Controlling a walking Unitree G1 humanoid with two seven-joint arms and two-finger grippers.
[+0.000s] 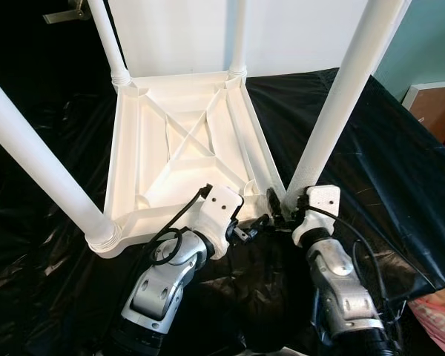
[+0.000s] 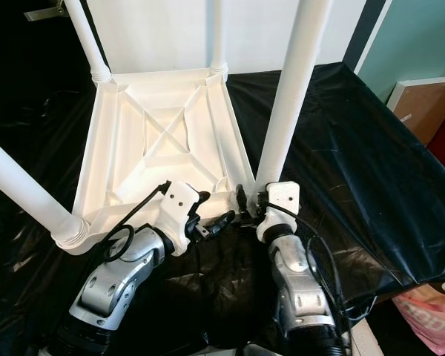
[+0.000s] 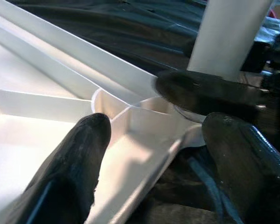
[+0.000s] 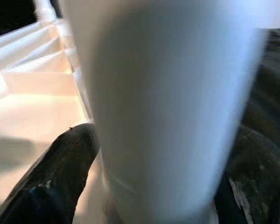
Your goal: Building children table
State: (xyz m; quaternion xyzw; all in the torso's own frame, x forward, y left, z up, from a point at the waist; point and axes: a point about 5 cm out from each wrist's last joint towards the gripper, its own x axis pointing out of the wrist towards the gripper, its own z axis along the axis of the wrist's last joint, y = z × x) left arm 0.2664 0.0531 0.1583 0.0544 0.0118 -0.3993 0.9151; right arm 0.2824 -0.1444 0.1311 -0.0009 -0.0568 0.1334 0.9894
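Plainly unmarked, right hand (image 2: pixel 246 202) grips white table leg (image 2: pixel 293 89).

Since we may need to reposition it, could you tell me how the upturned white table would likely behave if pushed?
The table looks like thin ribbed plastic, so probably light and stiff. On the black sheet it may slide easily, and its long leg could lever it over.
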